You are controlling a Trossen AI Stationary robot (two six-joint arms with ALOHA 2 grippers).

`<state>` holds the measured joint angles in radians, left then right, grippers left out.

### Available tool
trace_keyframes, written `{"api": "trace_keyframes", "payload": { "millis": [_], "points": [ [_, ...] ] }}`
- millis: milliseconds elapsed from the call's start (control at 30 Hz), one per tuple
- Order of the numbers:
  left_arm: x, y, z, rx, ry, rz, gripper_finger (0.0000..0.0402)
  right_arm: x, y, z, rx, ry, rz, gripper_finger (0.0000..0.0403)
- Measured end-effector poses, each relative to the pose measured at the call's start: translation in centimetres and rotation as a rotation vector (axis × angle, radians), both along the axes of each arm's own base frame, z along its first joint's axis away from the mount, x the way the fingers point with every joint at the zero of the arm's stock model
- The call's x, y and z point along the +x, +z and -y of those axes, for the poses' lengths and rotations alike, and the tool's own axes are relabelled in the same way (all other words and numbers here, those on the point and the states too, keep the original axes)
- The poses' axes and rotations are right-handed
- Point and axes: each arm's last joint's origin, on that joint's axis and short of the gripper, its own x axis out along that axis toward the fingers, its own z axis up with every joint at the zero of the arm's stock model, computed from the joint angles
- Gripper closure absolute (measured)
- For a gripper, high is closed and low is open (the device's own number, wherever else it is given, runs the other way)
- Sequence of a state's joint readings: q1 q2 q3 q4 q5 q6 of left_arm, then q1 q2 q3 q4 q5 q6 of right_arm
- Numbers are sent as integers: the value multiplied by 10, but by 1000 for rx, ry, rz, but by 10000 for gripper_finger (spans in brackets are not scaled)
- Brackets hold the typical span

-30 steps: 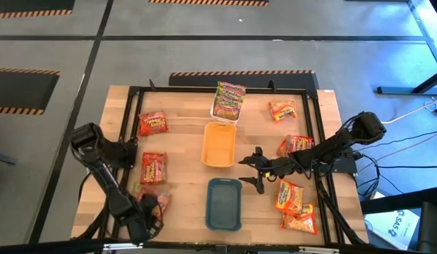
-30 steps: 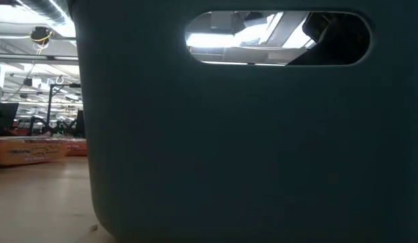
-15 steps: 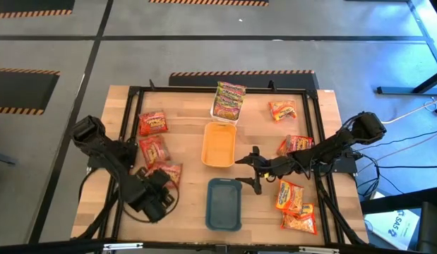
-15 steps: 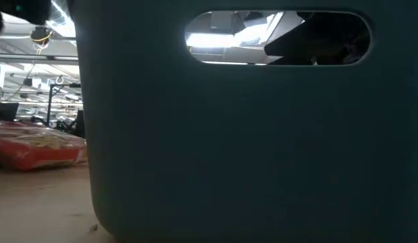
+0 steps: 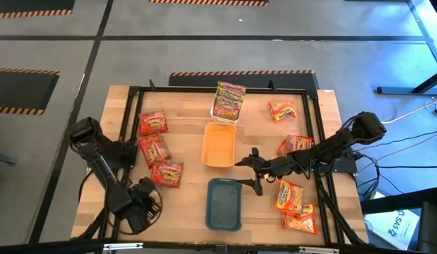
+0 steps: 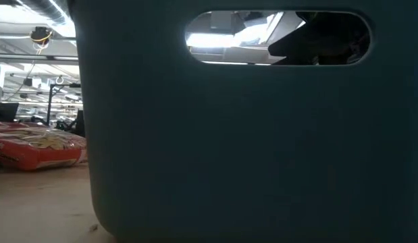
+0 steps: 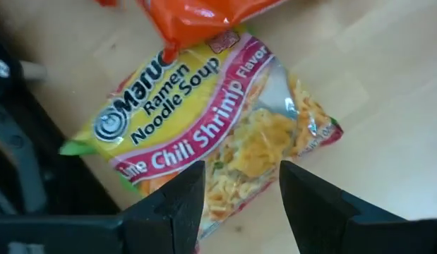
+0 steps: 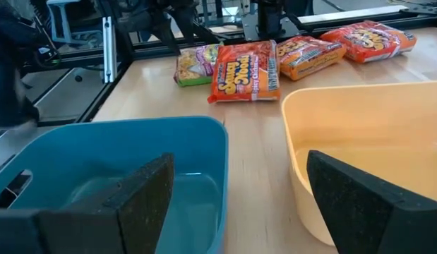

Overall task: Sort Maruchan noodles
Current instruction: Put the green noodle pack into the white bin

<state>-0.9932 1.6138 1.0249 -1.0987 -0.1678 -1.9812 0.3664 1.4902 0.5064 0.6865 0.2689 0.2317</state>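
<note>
Hovering left hand (image 7: 236, 204), fingers parted, empty, over Lime Chili Shrimp packet (image 7: 204, 127).

Printed on the green-pink noodle packet (image 7: 211, 127) in the left wrist view: "Maruc…" partly covered, "Ramen Noodle Soup", "Lime Chili Shrimp", "Flavor". Lettering on the other packets and the white placard (image 5: 400, 224) too small to read.

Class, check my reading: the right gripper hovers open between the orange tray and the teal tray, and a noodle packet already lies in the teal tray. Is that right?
Not quite. The teal tray holds no packet: the high view and the right wrist view show it bare inside. The rest stands: the right gripper hovers open between the orange tray and the teal one.
</note>
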Motion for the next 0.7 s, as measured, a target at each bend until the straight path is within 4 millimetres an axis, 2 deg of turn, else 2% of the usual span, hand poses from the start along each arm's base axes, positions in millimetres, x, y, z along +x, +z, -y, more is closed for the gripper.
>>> {"api": "trace_keyframes", "payload": {
  "millis": [167,300,433,533,700],
  "points": [
    [-3,-18,4,-69,-6,65,226,0,0,-1,26,32,-5,96],
    [4,-19,11,-114,-86,190,226,1,2,-4,57,99,-7,96],
    [11,-20,16,-104,-174,304,226,8,15,-14,60,139,13,96],
    [16,-18,20,-91,-253,378,226,19,23,-26,20,163,13,96],
    [18,-17,22,-60,-328,422,226,52,31,-47,-31,205,-53,96]
  ]
}}
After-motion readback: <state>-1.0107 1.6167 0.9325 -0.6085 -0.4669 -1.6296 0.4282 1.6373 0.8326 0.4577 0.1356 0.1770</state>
